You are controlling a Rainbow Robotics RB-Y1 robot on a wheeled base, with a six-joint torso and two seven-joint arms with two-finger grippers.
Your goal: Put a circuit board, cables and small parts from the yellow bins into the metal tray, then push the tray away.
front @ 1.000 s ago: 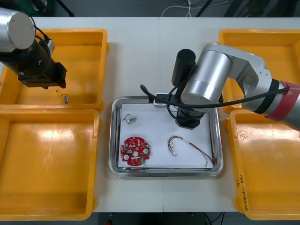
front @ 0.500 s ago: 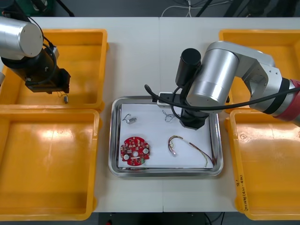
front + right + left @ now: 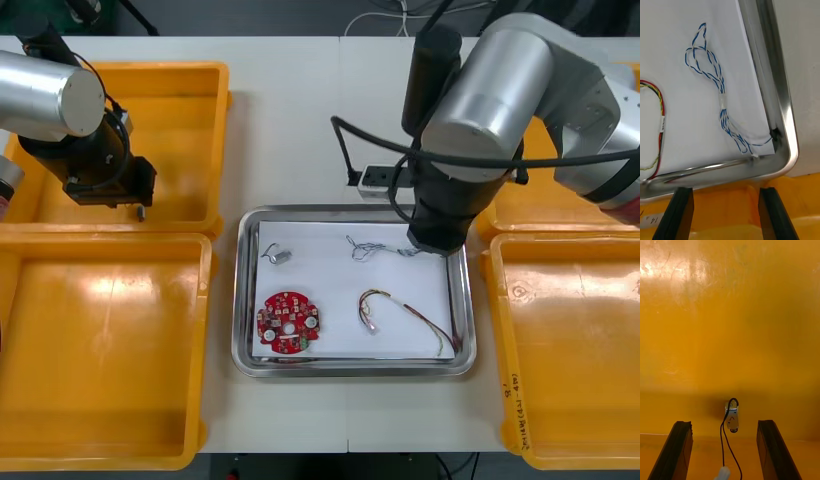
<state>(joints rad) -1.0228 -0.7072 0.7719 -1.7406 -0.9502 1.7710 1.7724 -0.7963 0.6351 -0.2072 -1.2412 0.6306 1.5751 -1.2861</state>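
In the front view, the dark writing along the rim of the near right yellow bin (image 3: 512, 400) is too small to read. The metal tray (image 3: 241, 300) sits mid-tabletop (image 3: 290, 130) between the bins and is white inside. It holds a round red circuit board (image 3: 288, 322) at its near left and a small metal part (image 3: 278, 256) at its far left. A twisted blue and white cable (image 3: 375, 248) lies across its far side, running left to right. A red and yellow cable (image 3: 402, 312) lies nearer, slanting toward the near right corner. The right hand (image 3: 436, 238) hangs over the tray's far right corner, at the blue and white cable's right end. The left hand (image 3: 122, 190) is low in the far left yellow bin (image 3: 190, 100), just beside a second small metal part (image 3: 140, 211). In the right wrist view, the right hand (image 3: 725, 191) is spread wide and holds nothing. The blue and white cable (image 3: 720, 101) lies beyond its fingers (image 3: 679, 213), pointing away from them, with its loose ends by the tray corner (image 3: 787, 150). A white tag (image 3: 662, 123) on the red and yellow cable carries print I cannot read. In the left wrist view, the left hand (image 3: 723, 423) is also wide open and empty. The part (image 3: 732, 419) lies on the bin floor between its fingertips (image 3: 682, 427), with its long axis along the fingers. Its thin black lead (image 3: 722, 444) trails back to a white plug (image 3: 723, 472).
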